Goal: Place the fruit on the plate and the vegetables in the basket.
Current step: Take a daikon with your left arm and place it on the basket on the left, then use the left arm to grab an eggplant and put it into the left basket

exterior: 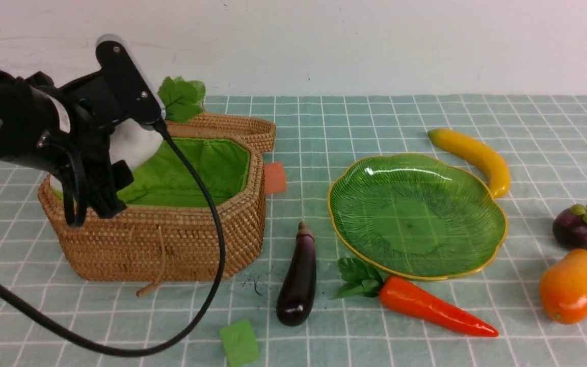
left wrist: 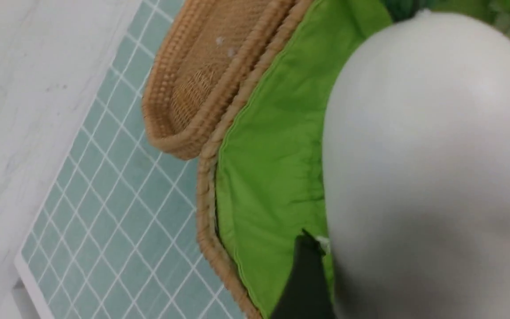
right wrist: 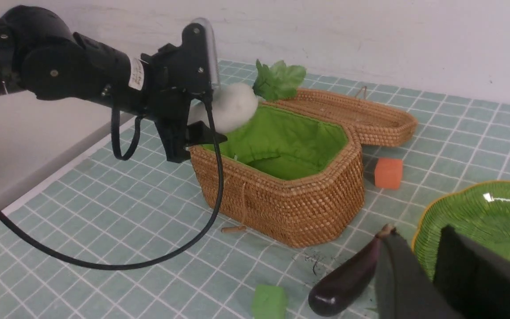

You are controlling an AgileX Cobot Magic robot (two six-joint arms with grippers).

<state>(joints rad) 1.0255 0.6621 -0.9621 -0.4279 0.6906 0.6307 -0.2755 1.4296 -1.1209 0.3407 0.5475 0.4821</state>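
Radish (exterior: 133, 145) hangs over the left end of the basket (exterior: 171, 239), leaves pointing away, held clear of the rim so it can go down inside. Left hand (exterior: 115, 168) spans it wide, one finger (left wrist: 303, 283) touching its white side; it seems gripped, though that view is blurred. Right hand (right wrist: 423, 270) holds nothing; its opening I cannot tell.

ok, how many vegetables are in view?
3: the radish over the basket's left end, the eggplant on the cloth between basket and plate, the carrot in front of the plate. Basket floor partly hidden.
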